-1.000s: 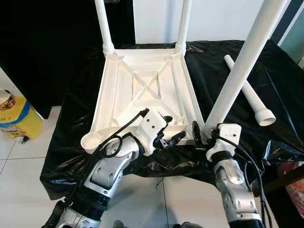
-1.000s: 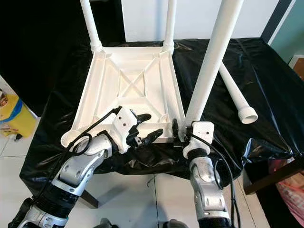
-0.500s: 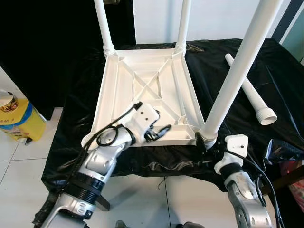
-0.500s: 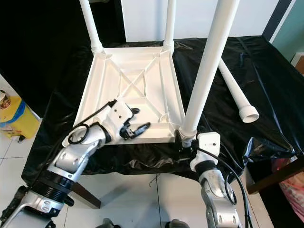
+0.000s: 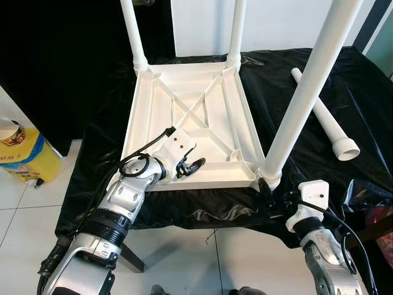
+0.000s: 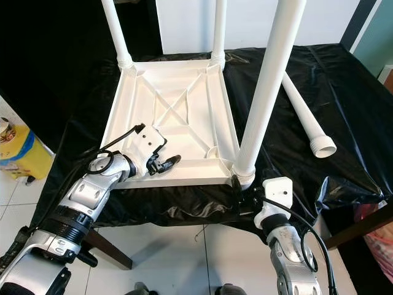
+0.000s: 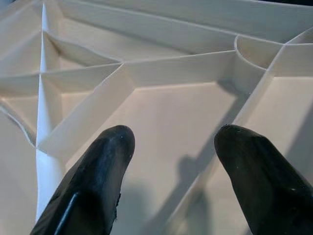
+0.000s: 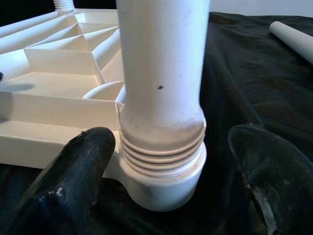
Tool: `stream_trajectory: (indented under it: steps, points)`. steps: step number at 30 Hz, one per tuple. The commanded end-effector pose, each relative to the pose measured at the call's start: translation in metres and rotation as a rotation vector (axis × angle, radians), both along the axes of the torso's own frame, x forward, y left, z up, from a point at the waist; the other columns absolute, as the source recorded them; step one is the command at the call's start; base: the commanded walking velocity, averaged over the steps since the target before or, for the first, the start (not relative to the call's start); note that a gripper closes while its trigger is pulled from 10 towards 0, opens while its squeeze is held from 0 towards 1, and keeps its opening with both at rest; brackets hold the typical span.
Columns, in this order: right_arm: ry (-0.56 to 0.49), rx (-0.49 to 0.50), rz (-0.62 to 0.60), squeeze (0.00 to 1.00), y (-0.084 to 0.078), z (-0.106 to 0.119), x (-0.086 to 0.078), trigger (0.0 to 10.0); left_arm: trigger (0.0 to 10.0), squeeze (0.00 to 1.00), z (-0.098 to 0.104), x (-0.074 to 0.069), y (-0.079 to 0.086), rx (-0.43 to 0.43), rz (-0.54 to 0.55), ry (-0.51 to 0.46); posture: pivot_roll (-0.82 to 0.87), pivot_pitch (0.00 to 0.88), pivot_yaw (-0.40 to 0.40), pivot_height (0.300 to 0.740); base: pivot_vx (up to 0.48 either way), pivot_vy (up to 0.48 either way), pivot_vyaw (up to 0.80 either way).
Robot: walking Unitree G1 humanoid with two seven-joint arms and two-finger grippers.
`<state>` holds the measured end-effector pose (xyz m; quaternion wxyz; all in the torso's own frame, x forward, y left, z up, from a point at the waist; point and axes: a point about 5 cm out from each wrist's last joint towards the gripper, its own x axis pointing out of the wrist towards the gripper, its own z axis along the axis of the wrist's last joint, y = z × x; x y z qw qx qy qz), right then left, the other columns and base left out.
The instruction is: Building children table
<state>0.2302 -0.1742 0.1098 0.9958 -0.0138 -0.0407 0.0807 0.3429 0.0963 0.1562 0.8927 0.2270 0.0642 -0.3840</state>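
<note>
Right pincer (image 8: pixel 161 161) now off leg (image 8: pixel 161 73).

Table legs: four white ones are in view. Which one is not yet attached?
The leg lying flat on the black cloth, to the robot's right of the upturned tabletop. The other three stand upright in its corner sockets.

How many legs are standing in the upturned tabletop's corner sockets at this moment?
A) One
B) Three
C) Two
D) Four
B: two legs stand at the far corners and a third at the near right one, while the fourth leg lies on the black sheet and the tabletop's near left socket is bare.
</note>
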Motion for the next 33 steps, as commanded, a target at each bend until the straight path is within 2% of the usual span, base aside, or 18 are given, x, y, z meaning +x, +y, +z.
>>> stream_trajectory:
  steps: [1,7,14,22,25,29,33]
  points:
    - [0.008,0.012,0.016,0.00,0.003,-0.001,-0.002,10.0,10.0,0.00,0.000,0.004,0.001,-0.009,0.011,0.036,-0.11,0.078,0.029,0.740,0.000,0.000,0.00]
    - [0.010,0.010,0.014,0.00,0.001,-0.003,-0.002,10.0,10.0,0.00,0.006,0.003,-0.003,-0.052,-0.066,0.063,-0.11,0.078,0.030,0.740,0.000,0.000,0.00]
    - [0.020,-0.001,0.014,0.00,-0.002,-0.007,-0.008,10.0,10.0,0.00,0.007,0.007,-0.004,-0.051,-0.111,0.078,-0.11,0.074,0.026,0.740,0.000,0.000,0.00]
    - [0.027,-0.021,0.010,0.00,-0.009,-0.007,-0.014,10.0,10.0,0.00,0.007,-0.002,-0.015,-0.046,-0.231,0.025,-0.13,0.070,0.028,0.740,0.000,0.000,0.00]
    - [0.029,-0.029,0.011,0.00,-0.010,-0.008,-0.016,10.0,10.0,0.00,0.007,-0.003,-0.016,-0.049,-0.241,0.022,-0.14,0.070,0.027,0.740,0.000,0.000,0.00]
    - [0.029,-0.047,0.012,0.00,-0.015,-0.007,-0.021,10.0,10.0,0.00,0.007,0.000,-0.018,-0.039,-0.237,-0.037,-0.14,0.070,0.025,0.740,0.000,0.000,0.00]
    - [0.021,-0.053,0.032,0.00,-0.013,-0.005,-0.023,10.0,10.0,0.00,0.007,0.001,-0.015,-0.038,-0.236,-0.071,-0.15,0.068,0.026,0.740,0.000,0.000,0.00]
